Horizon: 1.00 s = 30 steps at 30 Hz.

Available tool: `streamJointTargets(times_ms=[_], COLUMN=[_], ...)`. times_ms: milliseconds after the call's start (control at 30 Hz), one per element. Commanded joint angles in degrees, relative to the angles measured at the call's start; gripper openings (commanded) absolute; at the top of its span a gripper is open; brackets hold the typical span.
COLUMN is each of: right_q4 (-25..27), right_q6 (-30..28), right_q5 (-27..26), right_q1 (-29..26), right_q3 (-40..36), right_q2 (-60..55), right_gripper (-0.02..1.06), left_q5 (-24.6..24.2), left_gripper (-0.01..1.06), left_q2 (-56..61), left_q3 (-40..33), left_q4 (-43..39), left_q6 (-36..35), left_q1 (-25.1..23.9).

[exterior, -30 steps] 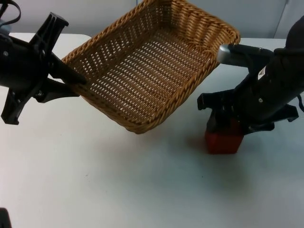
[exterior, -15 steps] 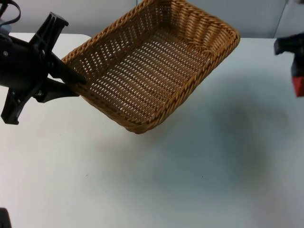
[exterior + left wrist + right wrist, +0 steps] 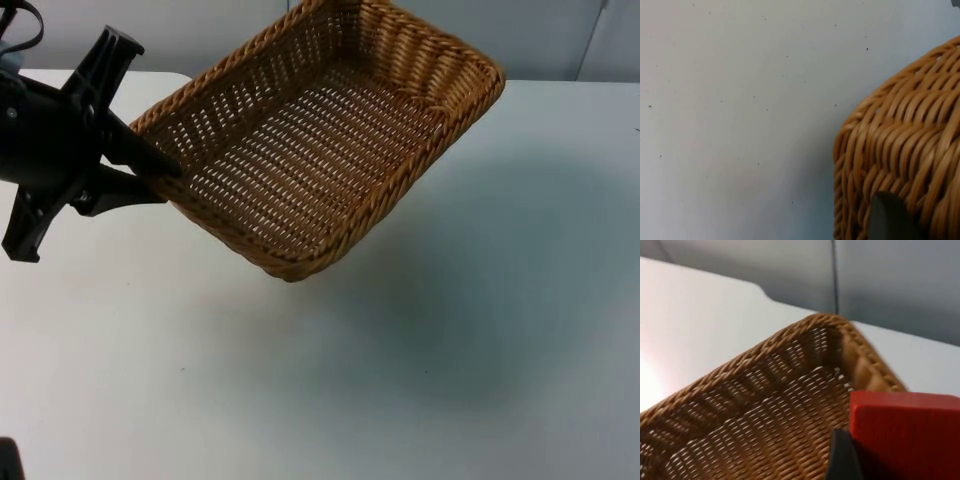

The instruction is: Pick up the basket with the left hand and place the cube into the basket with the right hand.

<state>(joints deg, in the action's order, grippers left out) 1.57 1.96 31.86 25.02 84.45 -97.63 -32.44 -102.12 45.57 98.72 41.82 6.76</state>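
The woven wicker basket (image 3: pixel 320 140) hangs tilted above the white table, empty inside. My left gripper (image 3: pixel 150 172) is shut on the rim at its left end. The left wrist view has the basket's woven corner (image 3: pixel 900 150) close up, with a black fingertip (image 3: pixel 890 220) against it. In the right wrist view the red cube (image 3: pixel 905 432) sits clamped in my right gripper (image 3: pixel 895 462), a black finger (image 3: pixel 842 457) pressed to its side. Below the cube lie the basket's far corner and open floor (image 3: pixel 765 425).
The white table (image 3: pixel 300 380) stretches out in front of the basket, with a soft shadow on its right half. The grey partition wall (image 3: pixel 200 30) closes off the back.
The right gripper lifted the red cube off the table at the right and rose out of the top view. Basket and left arm have not moved.
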Motion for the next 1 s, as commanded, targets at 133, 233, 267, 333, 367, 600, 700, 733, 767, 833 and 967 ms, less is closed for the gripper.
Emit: streamJointTargets(times_ms=[133, 233, 267, 333, 367, 600, 700, 733, 767, 833, 967], right_q4=[6.18, 6.18, 6.18, 6.18, 6.18, 6.18, 6.06, 6.06, 5.75, 4.7, 1.39], right_q6=[-5.51, -5.38, -5.38, -5.38, -5.38, -10.01, -11.63, -12.2, -12.72, -12.72, -12.22], right_q5=[-0.33, -0.33, -0.33, -0.1, -0.1, -1.18, -1.08, -0.76, -0.44, 0.2, 4.37], right_q1=[3.6, 3.96, 4.15, 4.72, 4.72, 5.39, 5.39, 5.39, 5.39, 5.39, 3.14], right_q3=[0.42, 0.42, 0.42, 0.42, 0.42, 0.42, 0.89, 1.57, 2.31, 3.13, 8.86], right_q2=[-7.86, -10.03, -10.78, -12.43, -12.43, -15.25, -15.25, -15.25, -15.25, -15.03, -12.2], right_gripper=[0.0, 0.0, 0.0, 0.0, 0.0, 0.17, 0.36, 0.49, 0.64, 0.78, 1.04], left_q5=[-1.89, -1.89, -1.89, -1.89, -1.89, -1.89, -1.89, -1.89, -1.89, -1.89, -1.89], left_gripper=[0.0, 0.0, 0.0, 0.0, 0.0, 0.0, 0.0, 0.0, 0.0, 0.0, 0.0], left_q2=[0.82, 0.82, 0.82, 0.82, 0.82, 0.82, 0.82, 0.82, 0.82, 0.82, 0.82], left_q3=[0.58, 0.58, 0.58, 0.58, 0.58, 0.58, 0.58, 0.58, 0.58, 0.58, 0.58], left_q4=[1.23, 1.23, 1.23, 1.23, 1.23, 1.23, 1.23, 1.23, 1.23, 1.23, 1.23], left_q6=[-0.27, -0.27, -0.27, -0.27, -0.27, -0.27, -0.27, -0.27, -0.27, -0.27, -0.27], left_q1=[0.22, 0.22, 0.22, 0.22, 0.22, 0.22, 0.22, 0.22, 0.22, 0.22, 0.22])
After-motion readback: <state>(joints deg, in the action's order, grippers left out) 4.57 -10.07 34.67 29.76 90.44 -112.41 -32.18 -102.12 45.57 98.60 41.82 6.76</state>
